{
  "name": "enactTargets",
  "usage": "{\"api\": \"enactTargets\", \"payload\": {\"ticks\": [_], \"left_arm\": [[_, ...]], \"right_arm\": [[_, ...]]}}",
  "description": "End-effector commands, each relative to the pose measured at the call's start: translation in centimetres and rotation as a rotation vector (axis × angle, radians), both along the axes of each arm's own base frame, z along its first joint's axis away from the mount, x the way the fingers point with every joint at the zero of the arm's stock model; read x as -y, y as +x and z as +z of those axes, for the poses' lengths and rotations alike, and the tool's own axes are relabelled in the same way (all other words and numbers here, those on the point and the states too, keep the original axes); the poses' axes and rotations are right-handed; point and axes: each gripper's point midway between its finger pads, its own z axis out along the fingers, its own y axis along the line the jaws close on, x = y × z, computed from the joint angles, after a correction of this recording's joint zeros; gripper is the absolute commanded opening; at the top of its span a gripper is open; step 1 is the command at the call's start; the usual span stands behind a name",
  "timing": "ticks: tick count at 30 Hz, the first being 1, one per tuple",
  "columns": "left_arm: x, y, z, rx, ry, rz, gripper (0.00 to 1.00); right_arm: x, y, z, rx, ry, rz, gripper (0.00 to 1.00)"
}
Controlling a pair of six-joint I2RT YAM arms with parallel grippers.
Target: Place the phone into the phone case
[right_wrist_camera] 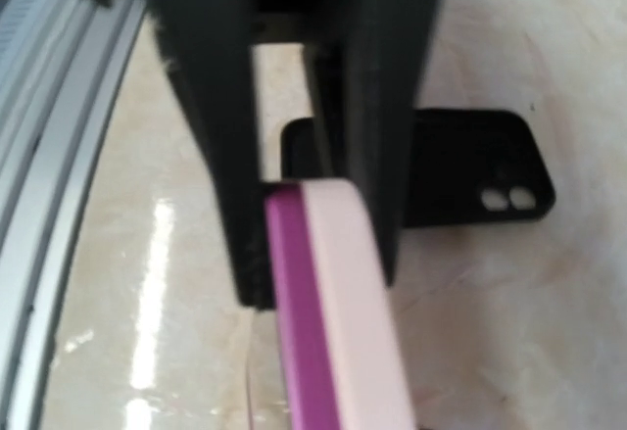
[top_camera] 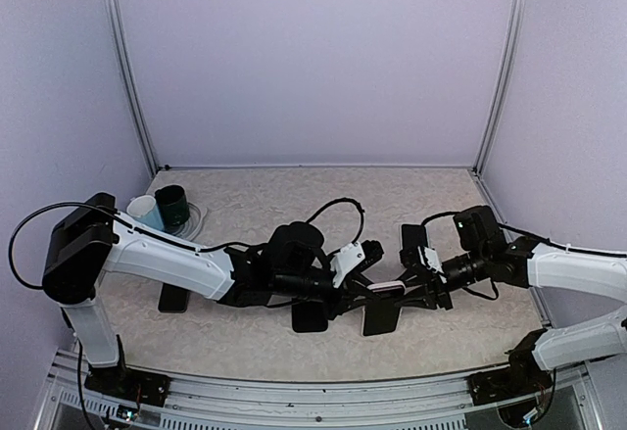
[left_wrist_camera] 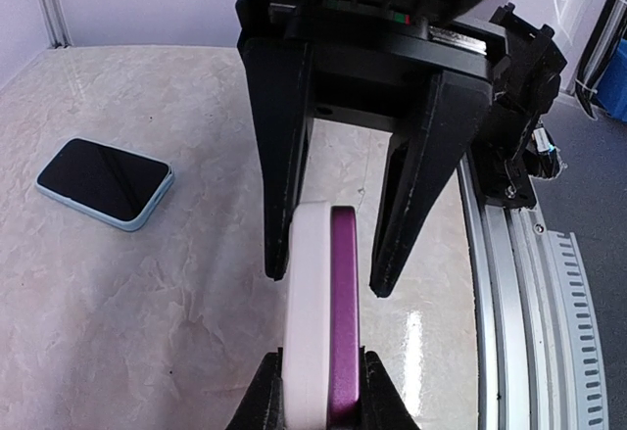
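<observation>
Above the mottled beige counter's near edge, midway along, the left hand pinches a pale pink phone case and slim purple phone edge-up, probably to press them together. The right hand straddles their far end; whether it grips yet, I cannot tell.

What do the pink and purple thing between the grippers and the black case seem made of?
The pink and purple thing: smooth matte pink layer, likely silicone or plastic, against a shinier purple one. The black case: matte, no glare, probably soft rubber or plastic.
</observation>
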Motion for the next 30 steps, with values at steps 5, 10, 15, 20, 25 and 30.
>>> {"api": "enactTargets", "payload": {"ticks": [5, 10, 15, 20, 25, 30], "left_arm": [[-1.4, -0.7, -4.3, -0.016, 0.152, -0.005, 0.0], [-1.2, -0.9, -4.1, -0.018, 0.147, -0.016, 0.12], [-2.1, -0.8, -4.1, -0.021, 0.127, 0.002, 0.41], [-2.4, -0.9, -2.1, -0.028, 0.052, 0.019, 0.38], [-1.5, -1.6, -0.2, -0.001, 0.001, -0.001, 0.43], [-0.5, -1.8, 1.2, 0.025, -0.038, -0.019, 0.51]], "right_arm": [[-0.1, 0.2, 0.7, 0.06, -0.01, -0.006, 0.32], [0.1, 0.1, 0.9, 0.075, -0.021, 0.007, 0.0], [0.3, 0.2, 0.8, 0.093, -0.032, -0.003, 0.0], [0.4, 0.4, 0.5, 0.09, -0.045, -0.008, 0.0], [0.4, 0.4, 0.7, 0.094, -0.043, -0.01, 0.0], [0.4, 0.5, 0.6, 0.095, -0.049, -0.015, 0.0]]}}
